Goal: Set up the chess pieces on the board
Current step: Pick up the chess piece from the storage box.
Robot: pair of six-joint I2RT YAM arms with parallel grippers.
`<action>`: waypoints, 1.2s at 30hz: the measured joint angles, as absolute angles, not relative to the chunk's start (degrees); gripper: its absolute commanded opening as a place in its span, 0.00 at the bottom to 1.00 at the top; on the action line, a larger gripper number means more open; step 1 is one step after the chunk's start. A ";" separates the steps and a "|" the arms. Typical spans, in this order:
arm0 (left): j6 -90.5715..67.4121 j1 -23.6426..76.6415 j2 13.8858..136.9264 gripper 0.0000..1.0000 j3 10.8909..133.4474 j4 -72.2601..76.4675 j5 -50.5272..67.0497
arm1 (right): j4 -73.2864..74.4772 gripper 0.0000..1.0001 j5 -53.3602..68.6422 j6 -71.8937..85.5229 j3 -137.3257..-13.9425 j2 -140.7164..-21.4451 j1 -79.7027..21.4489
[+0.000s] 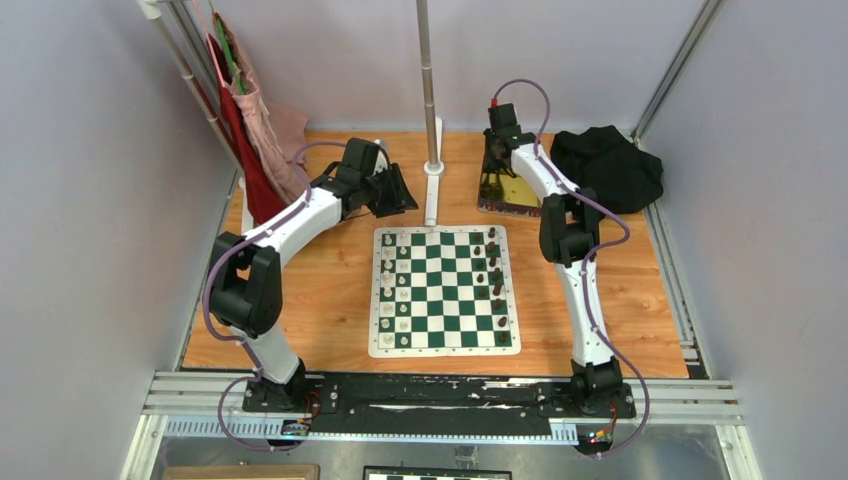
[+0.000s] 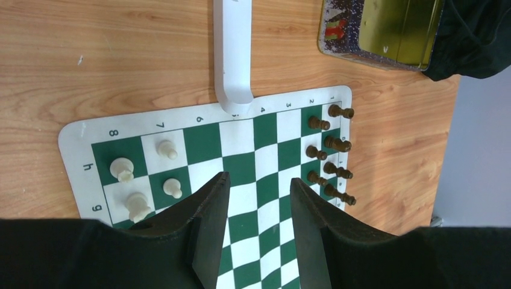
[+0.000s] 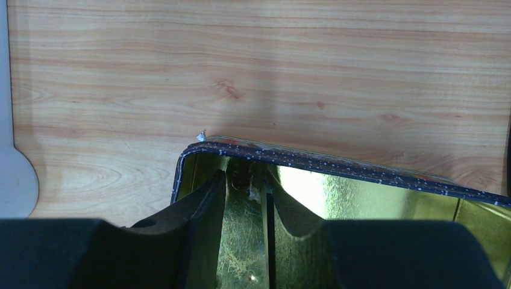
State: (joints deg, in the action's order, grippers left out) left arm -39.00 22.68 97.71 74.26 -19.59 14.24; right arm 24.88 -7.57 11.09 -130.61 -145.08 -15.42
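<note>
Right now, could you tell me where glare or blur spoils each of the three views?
Top external: even light, yet the chess pieces look tiny on the board. Left wrist: board sharp, the left hand a featureless dark shape. Right wrist: the gold tin glares, so what sits inside the right hand is unclear.

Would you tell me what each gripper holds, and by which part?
Left gripper: nothing, open and empty. Right gripper: down inside the gold tin; any hold cannot be told.

A robotics lab cell: plain grey partition walls [image 1: 90,200] and silver aluminium frame rails [image 1: 190,392] enclose the light wooden tabletop [image 1: 320,300].
</note>
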 measured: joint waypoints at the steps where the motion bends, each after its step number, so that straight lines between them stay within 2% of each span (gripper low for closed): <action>1: -39.03 22.61 97.91 0.47 74.32 -19.46 14.33 | 24.88 0.33 -7.57 11.09 -130.74 -145.25 -15.38; 6: -39.00 22.26 99.09 0.47 74.91 -19.31 14.94 | 25.12 0.30 -7.55 11.11 -131.98 -145.93 -15.31; 10: -39.00 21.89 99.29 0.47 75.00 -19.31 15.18 | 25.28 0.22 -7.53 11.14 -132.79 -146.21 -15.31; 36: -39.42 21.34 99.26 0.47 74.08 -18.06 16.49 | 27.05 0.24 -6.37 12.45 -132.68 -146.56 -14.61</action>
State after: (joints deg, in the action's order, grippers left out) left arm -39.42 21.34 99.26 74.08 -18.06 16.49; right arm 27.05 -6.37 12.45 -132.68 -146.56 -14.61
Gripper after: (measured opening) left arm 0.469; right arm 0.232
